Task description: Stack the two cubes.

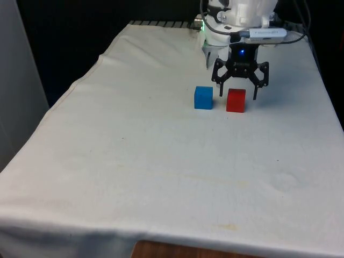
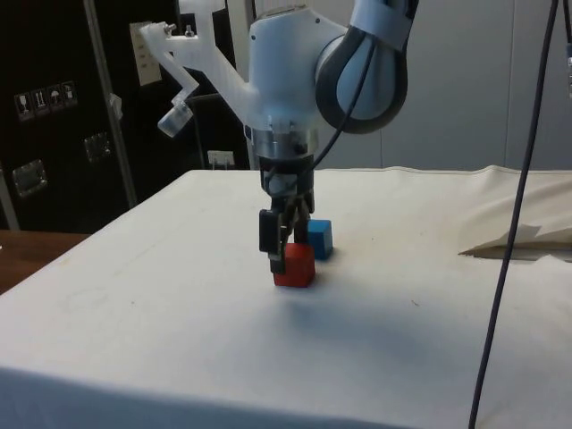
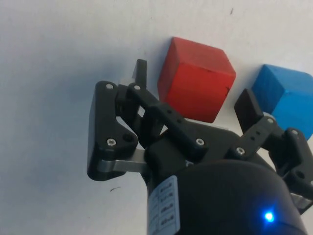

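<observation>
Two fingers [image 3: 141, 73] straddle red cube [image 1: 236, 100], contact seemingly none.

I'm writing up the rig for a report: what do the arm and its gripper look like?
The arm is glossy white with rounded housings and a dark grey joint band. A black cable runs along it. The gripper is matt black, with two fingers on linked, screw-fastened bars.
</observation>
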### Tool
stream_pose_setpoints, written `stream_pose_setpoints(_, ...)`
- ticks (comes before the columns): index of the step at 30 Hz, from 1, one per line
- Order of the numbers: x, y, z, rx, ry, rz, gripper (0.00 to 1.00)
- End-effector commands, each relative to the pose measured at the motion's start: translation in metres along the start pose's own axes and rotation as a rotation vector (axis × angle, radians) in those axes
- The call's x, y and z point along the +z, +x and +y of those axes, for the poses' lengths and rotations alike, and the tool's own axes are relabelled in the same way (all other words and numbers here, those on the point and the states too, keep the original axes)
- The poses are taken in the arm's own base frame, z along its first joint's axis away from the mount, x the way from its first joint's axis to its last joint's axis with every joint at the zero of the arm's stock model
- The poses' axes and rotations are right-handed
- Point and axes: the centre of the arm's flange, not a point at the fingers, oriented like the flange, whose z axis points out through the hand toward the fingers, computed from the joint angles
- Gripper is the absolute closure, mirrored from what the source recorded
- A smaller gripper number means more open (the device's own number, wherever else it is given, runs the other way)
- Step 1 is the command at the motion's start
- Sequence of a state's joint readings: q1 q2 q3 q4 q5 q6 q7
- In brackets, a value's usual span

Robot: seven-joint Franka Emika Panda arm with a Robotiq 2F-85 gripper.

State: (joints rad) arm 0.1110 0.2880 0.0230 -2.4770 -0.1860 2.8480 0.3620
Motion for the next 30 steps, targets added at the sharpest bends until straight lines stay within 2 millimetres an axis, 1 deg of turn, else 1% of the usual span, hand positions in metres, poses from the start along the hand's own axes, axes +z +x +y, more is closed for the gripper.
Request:
stream_pose_setpoints(1,0.0014,0.0013,0.002,0.005,-0.008,0.011,0.0)
stream_pose_setpoints(2,0.0013,-0.0005,0.0,0.001,0.0,-0.002,0.0)
stream_pose_setpoints(4,0.0024,0.0016,0.0029,0.008,-0.008,0.011,0.0)
stream_pose_setpoints(16,0.0092,0.0002,0.0028,0.018,-0.003,0.007,0.0)
stream_pose_setpoints(30,0.0087,0.0006,0.0015,0.017,0.001,0.0,0.0)
